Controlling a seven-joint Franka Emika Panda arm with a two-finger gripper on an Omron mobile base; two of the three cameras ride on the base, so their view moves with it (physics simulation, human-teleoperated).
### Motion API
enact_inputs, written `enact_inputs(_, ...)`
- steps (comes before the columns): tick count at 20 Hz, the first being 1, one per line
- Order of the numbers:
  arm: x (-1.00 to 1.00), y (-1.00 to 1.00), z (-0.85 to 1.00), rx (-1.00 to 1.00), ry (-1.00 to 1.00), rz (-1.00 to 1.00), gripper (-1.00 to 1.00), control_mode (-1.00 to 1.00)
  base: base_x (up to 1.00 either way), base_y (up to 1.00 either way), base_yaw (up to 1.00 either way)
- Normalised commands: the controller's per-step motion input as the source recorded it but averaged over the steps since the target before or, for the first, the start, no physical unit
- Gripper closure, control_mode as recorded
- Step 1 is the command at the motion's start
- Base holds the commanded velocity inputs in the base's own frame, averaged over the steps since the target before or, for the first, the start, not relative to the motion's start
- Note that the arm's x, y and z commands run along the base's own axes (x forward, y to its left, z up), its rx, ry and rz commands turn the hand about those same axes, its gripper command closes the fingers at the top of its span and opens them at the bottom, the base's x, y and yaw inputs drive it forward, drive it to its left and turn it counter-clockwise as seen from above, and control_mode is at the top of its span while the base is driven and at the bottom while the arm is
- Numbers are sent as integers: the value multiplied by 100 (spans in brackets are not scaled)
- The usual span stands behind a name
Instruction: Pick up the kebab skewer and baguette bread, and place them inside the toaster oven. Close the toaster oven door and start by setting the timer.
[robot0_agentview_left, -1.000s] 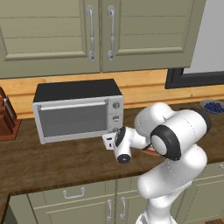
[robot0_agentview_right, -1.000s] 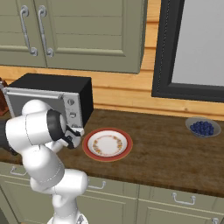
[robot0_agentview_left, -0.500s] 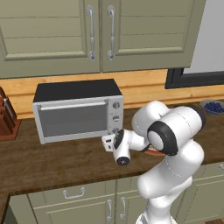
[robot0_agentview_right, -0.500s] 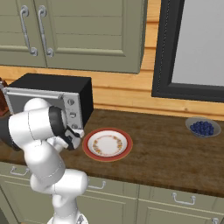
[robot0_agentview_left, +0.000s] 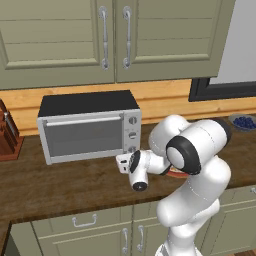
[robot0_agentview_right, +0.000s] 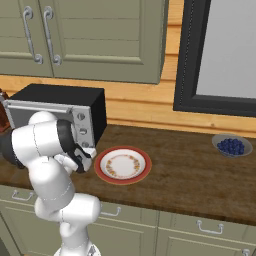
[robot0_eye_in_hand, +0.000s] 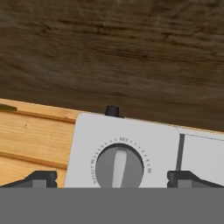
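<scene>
A wooden kitchen counter (robot0_agentview_left: 75, 182) runs under pale green wall cabinets (robot0_agentview_left: 115, 37). The toaster oven (robot0_agentview_left: 89, 125) stands toward the counter's back left, against a light wood backsplash, and the toaster oven door (robot0_agentview_left: 82, 136) is shut. Through its glass nothing can be made out inside — the pane reads as flat grey.

The white robot arm bends low in front of the oven's right panel. The gripper (robot0_eye_in_hand: 112, 177) faces that panel, its two dark fingers (robot0_eye_in_hand: 41, 178) spread wide to either side of a round grey knob (robot0_eye_in_hand: 119, 167) and holding nothing; whether they touch the panel cannot be told.

The right base view shows a red-rimmed plate (robot0_agentview_right: 123, 165) on the counter just right of the oven, near the front edge. Its pale patterned centre carries no clear object. At the counter's back right sits a small bowl (robot0_agentview_right: 231, 146) of dark blueberries, below a black-framed window (robot0_agentview_right: 220, 55).

From the left base view the arm covers nearly all of the plate — only a thin red sliver shows — while a brown knife block (robot0_agentview_left: 9, 135) appears at the counter's left end. The hand view, rolled, shows the knob's pointer and its ring of tick marks.
</scene>
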Motion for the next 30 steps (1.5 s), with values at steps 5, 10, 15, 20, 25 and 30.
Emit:
enact_inputs(5, 10, 0, 0, 0, -5, 0, -100, -100, 0, 0, 0)
enact_inputs(10, 10, 0, 0, 0, -2, 0, -100, -100, 0, 0, 0)
enact_inputs(15, 7, 0, 0, 0, -1, 0, -100, -100, 0, 0, 0)
enact_inputs(20, 7, 0, 0, 0, -3, 0, 100, -100, 0, 0, 0)
enact_inputs(25, 1, 0, 0, 0, -5, 0, 100, -100, 0, 0, 0)
enact_inputs(30, 0, 0, 0, 0, -4, 0, 100, -100, 0, 0, 0)
